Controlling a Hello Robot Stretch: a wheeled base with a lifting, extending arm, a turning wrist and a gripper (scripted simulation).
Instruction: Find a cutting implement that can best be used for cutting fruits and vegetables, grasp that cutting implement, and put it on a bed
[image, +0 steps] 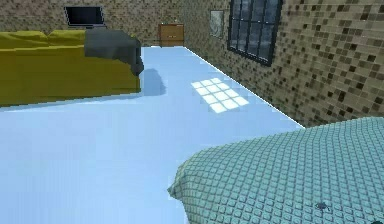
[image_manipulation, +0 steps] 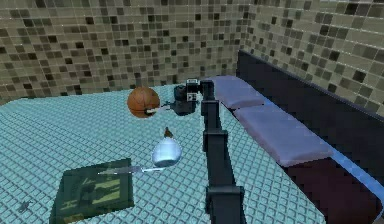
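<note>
On the teal quilted bed (image_manipulation: 60, 130), nearest, a thin grey blade-like sliver (image_manipulation: 140, 170), possibly the knife, lies beside a dark green flat book (image_manipulation: 95, 190); farther out the hand (image_manipulation: 176, 100) hangs near an orange-brown ball (image_manipulation: 143, 100), presumably extended for placing, though I cannot tell whether it grasps anything.

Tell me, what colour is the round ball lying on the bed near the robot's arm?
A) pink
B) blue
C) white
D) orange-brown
D: in the arm side view, the ball resting on the teal patterned bed is orange-brown with dark lines.
</note>
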